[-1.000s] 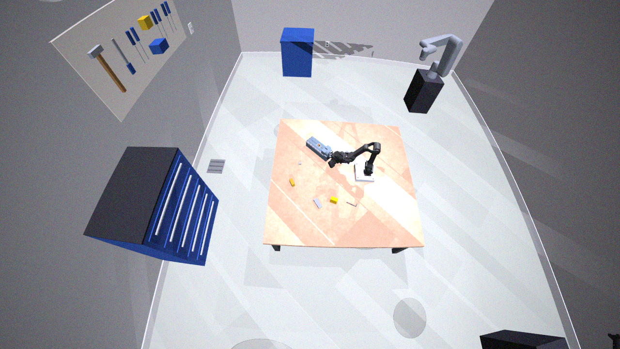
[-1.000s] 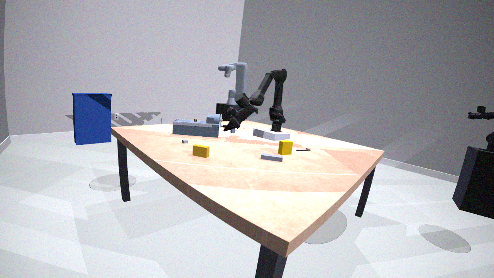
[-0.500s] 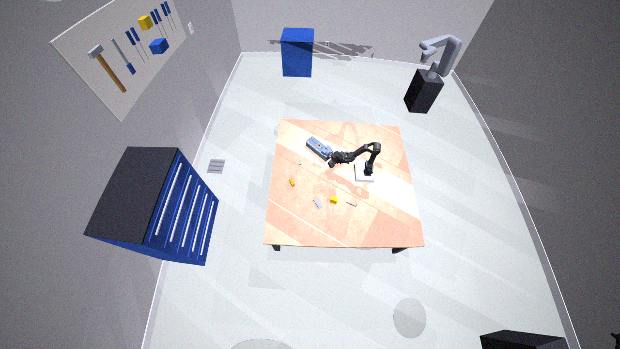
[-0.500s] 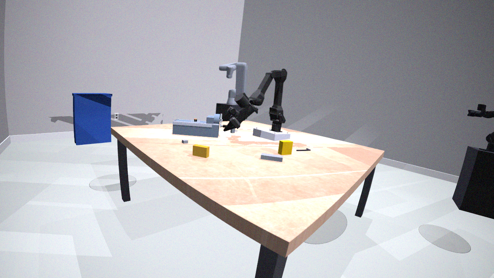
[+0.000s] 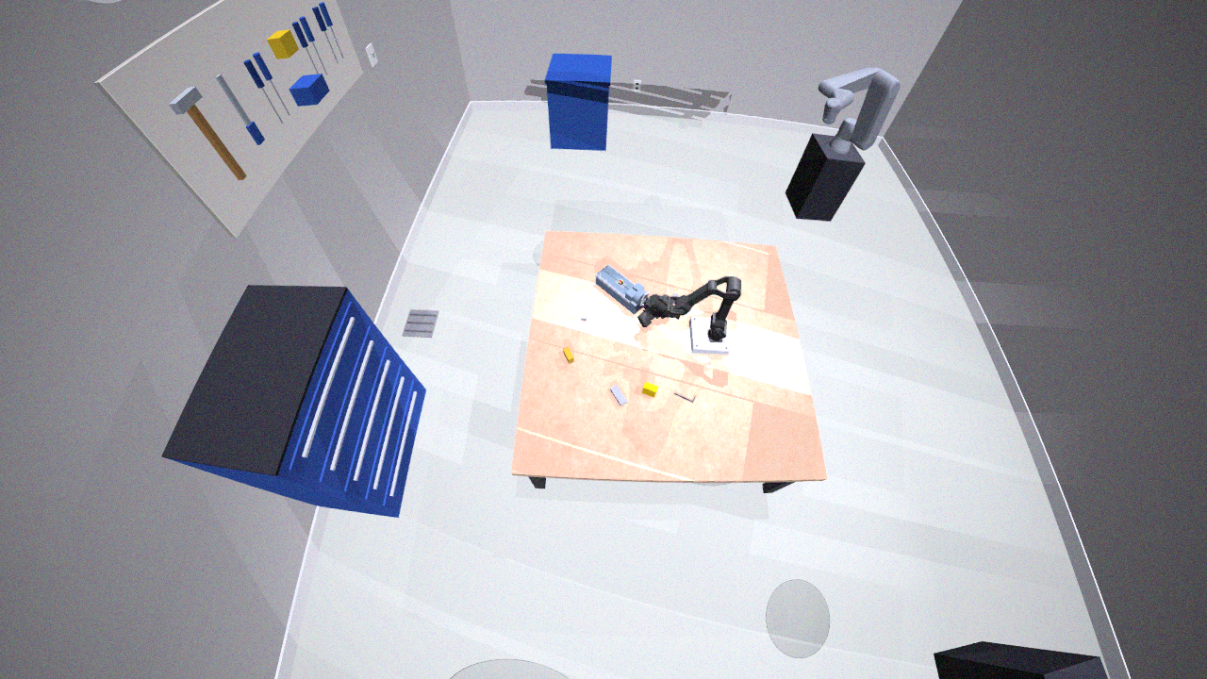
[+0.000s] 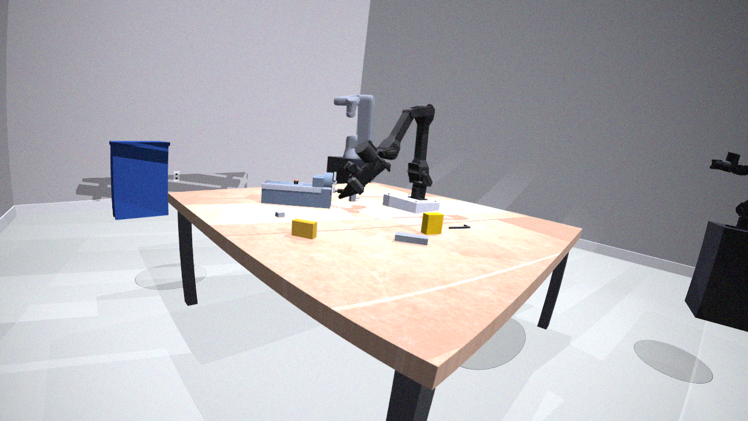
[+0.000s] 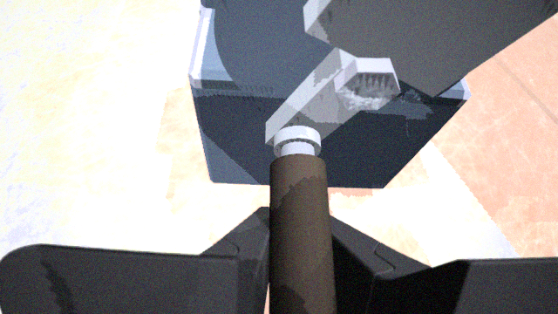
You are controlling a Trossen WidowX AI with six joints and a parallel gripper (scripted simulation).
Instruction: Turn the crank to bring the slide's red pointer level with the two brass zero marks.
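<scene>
The blue-grey machine (image 5: 616,289) (image 6: 295,197) (image 7: 235,167) stands on the table at its back left in the top view. Its crank arm (image 7: 307,102) slants from the hub at upper right down to the handle in the wrist view. My gripper (image 7: 289,220) (image 5: 646,304) (image 6: 340,192) is shut on the brown crank handle (image 7: 300,218), one finger on each side. A small red-orange mark (image 5: 620,282) (image 6: 295,182) shows on top of the machine. The pointer and the brass zero marks are too small to tell apart, so their alignment cannot be read.
On the table (image 5: 590,438) (image 6: 418,282) are two yellow blocks (image 5: 569,356) (image 5: 650,389), a grey bar (image 5: 619,394) (image 6: 411,238), a black hex key (image 6: 459,227) and a small grey block (image 6: 279,214). The white arm base (image 5: 700,344) (image 6: 410,203) stands right of the machine.
</scene>
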